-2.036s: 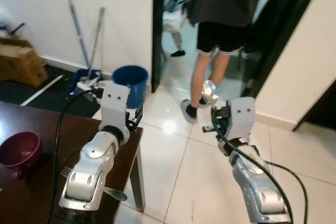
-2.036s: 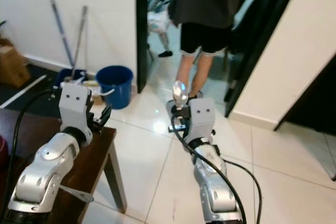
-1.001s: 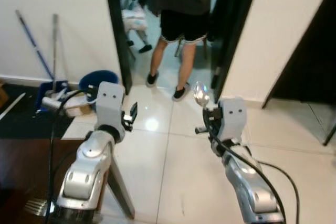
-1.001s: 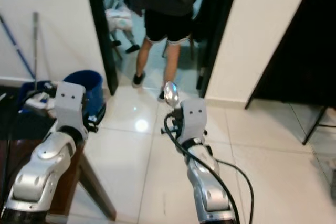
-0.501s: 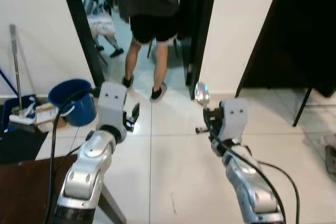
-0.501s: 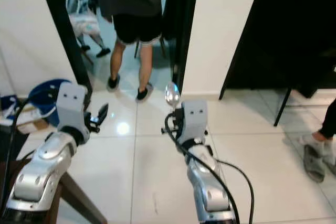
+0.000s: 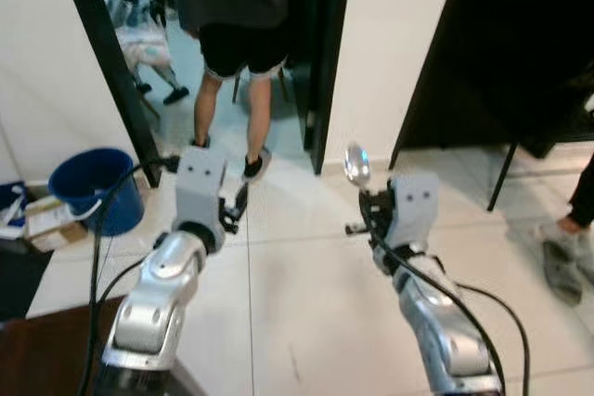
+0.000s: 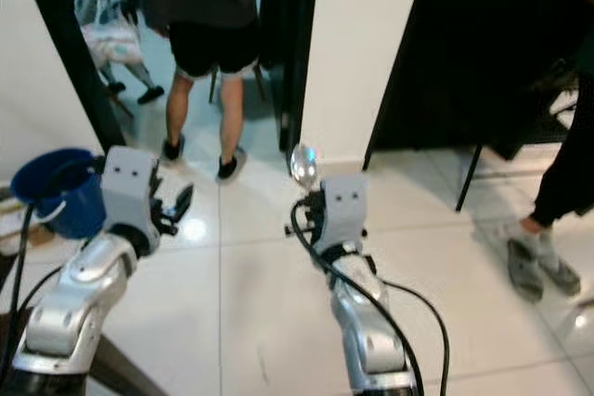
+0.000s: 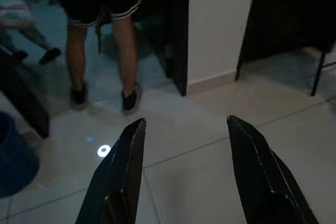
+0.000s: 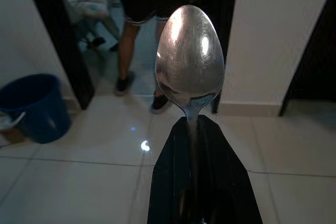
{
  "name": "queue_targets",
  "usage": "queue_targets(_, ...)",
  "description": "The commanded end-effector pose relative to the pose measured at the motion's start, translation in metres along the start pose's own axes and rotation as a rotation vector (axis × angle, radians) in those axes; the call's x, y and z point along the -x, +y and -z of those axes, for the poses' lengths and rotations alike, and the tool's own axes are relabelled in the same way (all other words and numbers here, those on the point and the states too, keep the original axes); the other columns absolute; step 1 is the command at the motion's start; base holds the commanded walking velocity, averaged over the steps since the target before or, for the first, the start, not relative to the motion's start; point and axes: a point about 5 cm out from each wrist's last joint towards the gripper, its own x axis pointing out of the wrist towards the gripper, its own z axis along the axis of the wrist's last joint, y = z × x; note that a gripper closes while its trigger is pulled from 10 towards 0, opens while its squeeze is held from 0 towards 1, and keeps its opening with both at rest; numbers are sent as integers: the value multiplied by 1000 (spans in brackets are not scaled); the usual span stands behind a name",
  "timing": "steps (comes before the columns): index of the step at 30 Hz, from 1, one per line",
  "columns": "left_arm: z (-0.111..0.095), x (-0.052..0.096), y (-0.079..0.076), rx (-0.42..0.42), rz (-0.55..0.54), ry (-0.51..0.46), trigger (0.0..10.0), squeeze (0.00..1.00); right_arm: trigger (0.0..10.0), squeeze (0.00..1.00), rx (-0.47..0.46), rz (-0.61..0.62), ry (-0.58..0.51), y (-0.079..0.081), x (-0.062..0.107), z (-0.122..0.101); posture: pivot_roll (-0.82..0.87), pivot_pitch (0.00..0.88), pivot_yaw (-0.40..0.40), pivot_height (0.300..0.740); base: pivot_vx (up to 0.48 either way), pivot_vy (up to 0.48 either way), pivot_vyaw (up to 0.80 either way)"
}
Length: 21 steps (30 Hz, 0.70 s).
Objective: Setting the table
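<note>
Silver spoon [image 10: 190, 61] clamped upright between the closed black fingers [image 10: 220, 182] of the right gripper [image 7: 368, 213], handle pinched low between them, bowl rising clear above the fingertips and facing back toward the camera on that wrist; held out at mid-height over pale tiled floor [image 7: 306, 303], well apart from anything to set it on. Left gripper [image 9: 184, 145] raised alongside at about the same height, fingers spread apart with nothing between them, only glossy tile and a bright spot of reflected light beyond. Dark doorway [image 7: 139, 62] straight ahead, with a person [image 7: 232, 16] in black shorts and dark shoes standing in it, back turned, legs visible. White wall section [image 7: 390, 44] to the right of that doorway, then a second dark opening [image 7: 520, 44] further right. Blue bucket [image 7: 91, 187] on the floor at the left, beside a black door frame [image 7: 107, 53], well apart from both grippers. Grey shoe [image 7: 560, 261] and dark trouser leg of another person at the far right edge. Corner of a dark brown table [image 7: 37, 354] at the lower left, below the left arm, with black cable [image 7: 97, 275] looping along that arm
</note>
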Motion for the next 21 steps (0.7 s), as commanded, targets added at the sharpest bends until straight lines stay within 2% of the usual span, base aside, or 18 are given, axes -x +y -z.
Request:
queue_targets(1, 5, 1, 2, -8, -10, 23, 10000, 0, 10000, 0, -4, -2, 0, 1, 1, 0, -10, 0, 70, 740, 0, 0, 0)
queue_targets(3, 5, 1, 2, -8, -9, 23, 10000, 0, 10000, 0, -4, -1, 0, 1, 1, 0, -10, 0, 71, 740, 0, 0, 0)
queue_targets(9, 5, 0, 2, -8, -9, 23, 10000, 0, 10000, 0, 0, -1, 0, 1, 0, 0, -10, 0, 71, 740, 0, 0, -800)
queue_targets(21, 5, -1, 2, 4, -12, 23, 10000, 0, 10000, 0, 11, -8, -15, 2, 0, -2, -13, 0, 72, 740, 0, 0, 0)
